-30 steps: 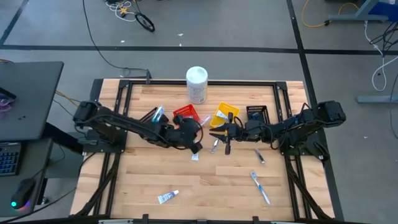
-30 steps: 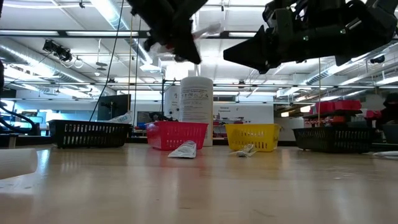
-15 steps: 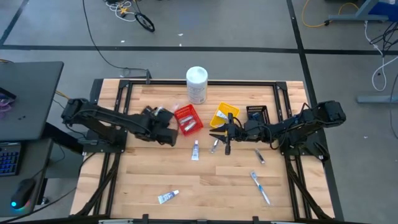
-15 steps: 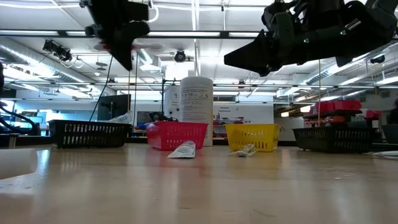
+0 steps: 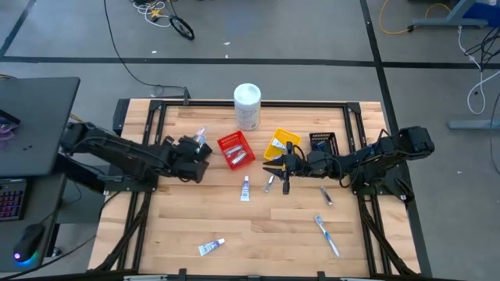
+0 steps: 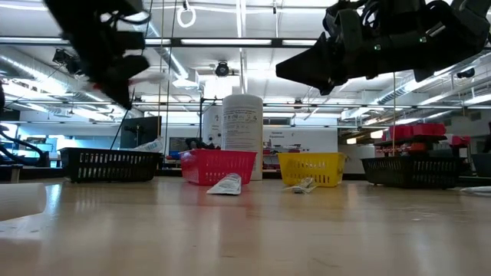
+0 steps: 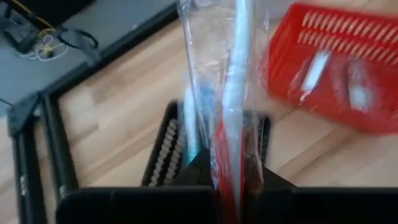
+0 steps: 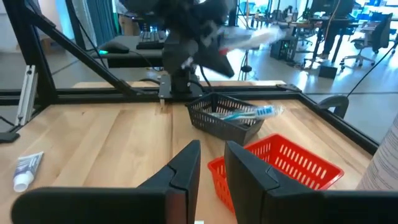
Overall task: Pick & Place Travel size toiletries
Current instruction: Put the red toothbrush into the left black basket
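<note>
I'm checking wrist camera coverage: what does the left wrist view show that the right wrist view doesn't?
Only left wrist: pale items inside the red bin. Only right wrist: a loose toothpaste tube and the open right gripper. Both: red bin, black bin, and the wrapped toothbrush clamped in the left gripper.

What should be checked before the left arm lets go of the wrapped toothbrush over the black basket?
1. Left gripper shut on the wrapped toothbrush: ok.
2. Black basket lies below the toothbrush in the left wrist view: ok.
3. Room in the basket, which already holds a blue toothbrush: ok, it seems.
4. Height of the toothbrush above the basket: cannot tell.
5. Right gripper waits apart, near the yellow basket: ok.
6. Red basket is clear of the drop path: ok.
</note>
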